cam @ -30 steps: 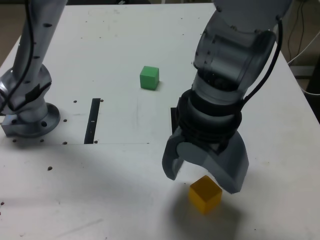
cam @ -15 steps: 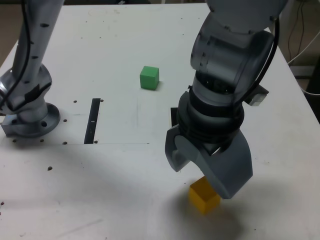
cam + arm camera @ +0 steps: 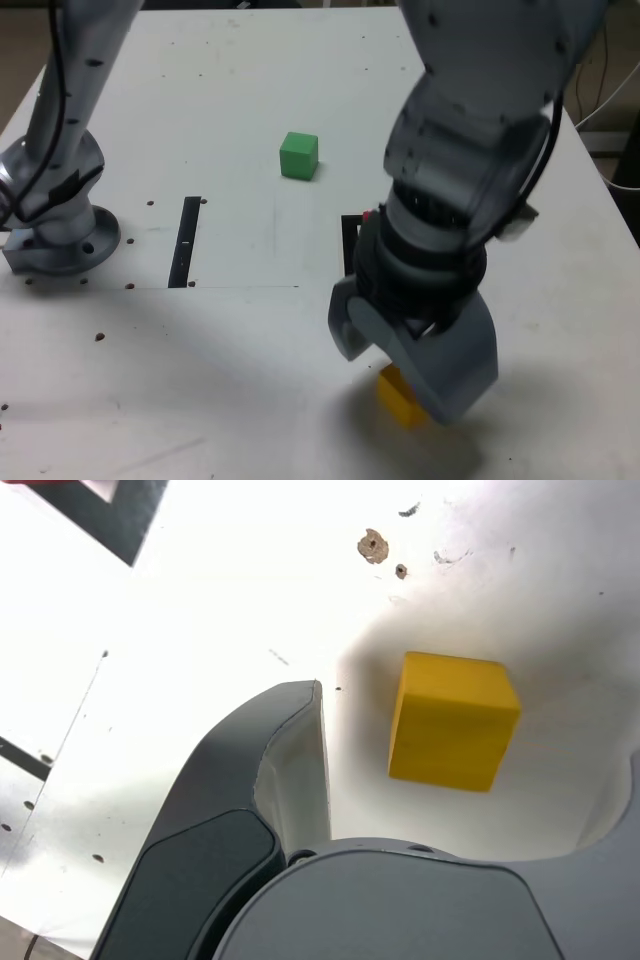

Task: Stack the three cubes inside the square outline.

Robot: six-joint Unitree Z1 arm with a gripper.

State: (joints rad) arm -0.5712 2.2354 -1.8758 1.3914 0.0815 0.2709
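Observation:
The yellow cube lies on the white table near its front edge, mostly covered by my gripper in the exterior view. My gripper is open and low over it, one finger on each side, not touching. The green cube stands alone farther back. Only the black left edge of the square outline shows behind my arm. A sliver of the red cube peeks out at the outline; the rest is hidden.
A thin black strip lies on the table at the exterior view's left, near the arm's grey base. Cables hang past the table's far right edge. Small screw holes dot the table top.
My gripper has come down and slightly forward over the yellow cube, which now sits between the open fingers and is largely covered. The cubes have not moved.

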